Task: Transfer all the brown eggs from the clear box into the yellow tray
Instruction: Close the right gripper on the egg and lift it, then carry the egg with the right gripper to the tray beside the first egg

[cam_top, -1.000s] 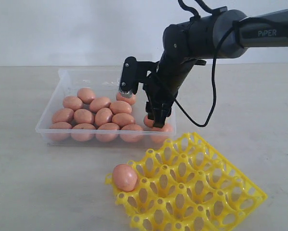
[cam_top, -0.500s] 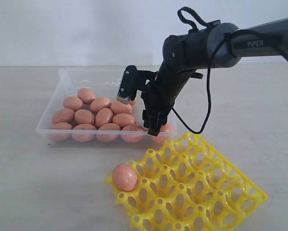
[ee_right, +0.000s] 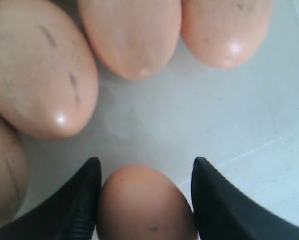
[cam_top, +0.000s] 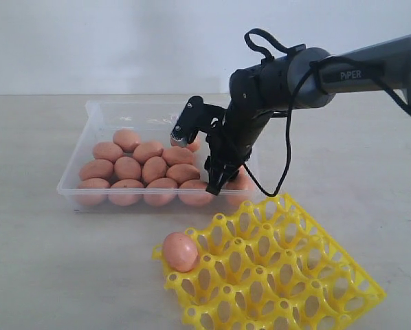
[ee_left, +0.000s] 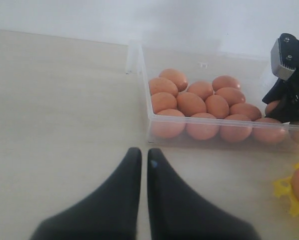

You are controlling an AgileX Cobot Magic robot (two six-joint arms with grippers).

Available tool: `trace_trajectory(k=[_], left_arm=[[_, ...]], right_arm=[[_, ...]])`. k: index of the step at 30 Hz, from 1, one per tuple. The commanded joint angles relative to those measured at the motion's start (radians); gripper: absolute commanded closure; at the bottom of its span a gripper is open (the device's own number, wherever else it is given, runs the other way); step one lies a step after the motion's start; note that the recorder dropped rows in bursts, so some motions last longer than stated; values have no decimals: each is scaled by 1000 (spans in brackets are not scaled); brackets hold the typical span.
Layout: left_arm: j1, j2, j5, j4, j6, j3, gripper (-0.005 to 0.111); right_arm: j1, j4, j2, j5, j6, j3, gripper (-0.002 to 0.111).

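Pale surface (cam_top: 54,275) under everything, blank wall behind. Closest in the left wrist view: left tool (ee_left: 140,152) pressed together on nothing, parked just short of the clear box (ee_left: 144,90) and out of the work. Nearest in the exterior view: yellow tray (cam_top: 298,271) lying at an angle, one egg (cam_top: 180,251) seated in its left corner cup, every other cup vacant. Beyond that, a strip of open surface, then the box with the remaining brown eggs (cam_top: 143,168) packed side by side.

Changed within the last second: right tool (ee_right: 147,164) sunk into the box's near right corner and narrowed from a wider spread, now bracketing a single egg (ee_right: 147,205), fingers (ee_right: 74,210) hugging both flanks. Cannot tell whether already pinching. Probably the second pickup at its closing stage, with nearly all transfers left.

Tight quarters there: near wall just beside, neighbouring eggs just past the fingertips, so best lifted straight up. Plenty of free air above box and tray for the carry across.
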Motion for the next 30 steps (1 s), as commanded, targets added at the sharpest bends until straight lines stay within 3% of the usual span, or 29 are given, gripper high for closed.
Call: trace_trajectory(k=[1, 9, 16, 25, 30], left_arm=[[-2, 4, -9, 4, 4, 4, 103], [-2, 4, -9, 4, 4, 4, 103], [-2, 4, -9, 4, 4, 4, 103], [-2, 4, -9, 4, 4, 4, 103], [-2, 4, -9, 4, 4, 4, 103]], right_arm=[[-5, 6, -10, -31, 33, -8, 108], [-5, 171, -66, -112, 104, -13, 108], [-5, 209, -70, -104, 216, -13, 108], [-5, 498, -104, -153, 227, -9, 108], [-5, 561, -192, -266, 226, 93, 108]])
